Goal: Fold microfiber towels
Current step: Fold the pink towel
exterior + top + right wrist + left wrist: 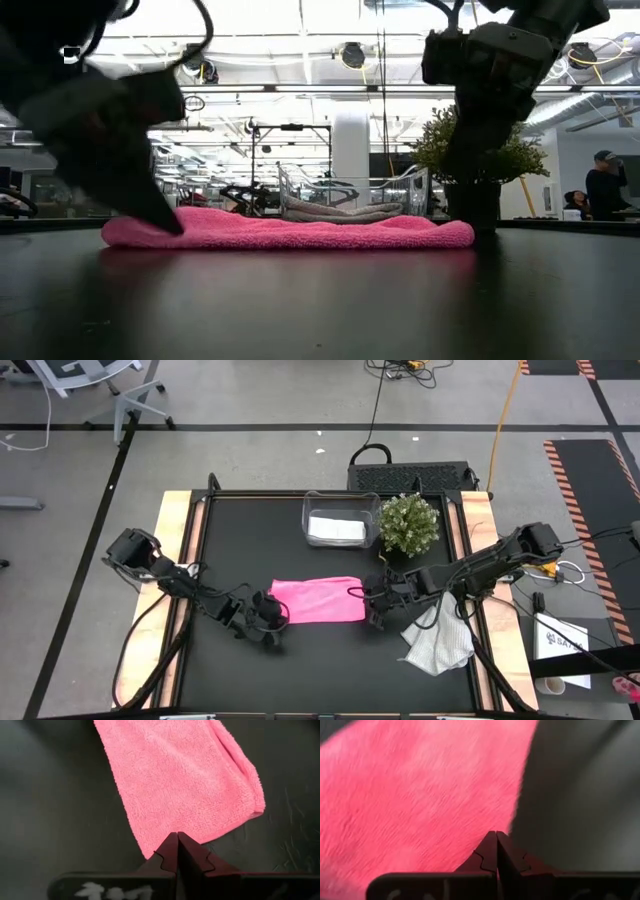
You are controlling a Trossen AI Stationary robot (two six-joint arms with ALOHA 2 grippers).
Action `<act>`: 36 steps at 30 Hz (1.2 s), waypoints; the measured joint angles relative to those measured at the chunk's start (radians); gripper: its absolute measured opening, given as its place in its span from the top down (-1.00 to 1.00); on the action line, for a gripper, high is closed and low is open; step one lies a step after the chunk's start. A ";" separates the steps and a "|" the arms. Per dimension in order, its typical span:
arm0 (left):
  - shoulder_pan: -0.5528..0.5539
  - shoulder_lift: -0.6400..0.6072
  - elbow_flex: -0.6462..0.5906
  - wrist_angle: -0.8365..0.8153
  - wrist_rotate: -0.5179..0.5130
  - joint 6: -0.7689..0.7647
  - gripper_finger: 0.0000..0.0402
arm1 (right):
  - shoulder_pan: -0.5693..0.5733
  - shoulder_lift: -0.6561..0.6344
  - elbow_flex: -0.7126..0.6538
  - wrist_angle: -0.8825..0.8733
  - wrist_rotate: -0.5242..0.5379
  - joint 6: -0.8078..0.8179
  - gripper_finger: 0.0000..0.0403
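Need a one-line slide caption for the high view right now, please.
Both shut end effectors, left and right, sit at opposite ends of the folded pink towel on the table.

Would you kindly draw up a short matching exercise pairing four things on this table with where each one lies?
Things:
1. pink towel
2. folded white towel
3. crumpled white towel
4. potted plant

Places:
A. inside the clear bin
B. loose near the table's right edge
C. flat at the table's middle, between the left tool and right tool
D. standing right of the bin

Pairs: 1-C, 2-A, 3-B, 4-D
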 joint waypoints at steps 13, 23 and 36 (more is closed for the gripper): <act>0.007 -0.110 0.004 0.004 -0.018 0.019 0.99 | 0.033 0.002 0.000 0.037 -0.001 0.019 1.00; 0.049 -0.111 0.004 -0.099 -0.086 0.018 0.98 | 0.060 0.002 -0.040 0.110 -0.012 0.174 1.00; 0.107 -0.111 0.004 -0.104 -0.072 0.019 0.97 | 0.056 0.003 -0.214 0.306 -0.137 0.470 0.60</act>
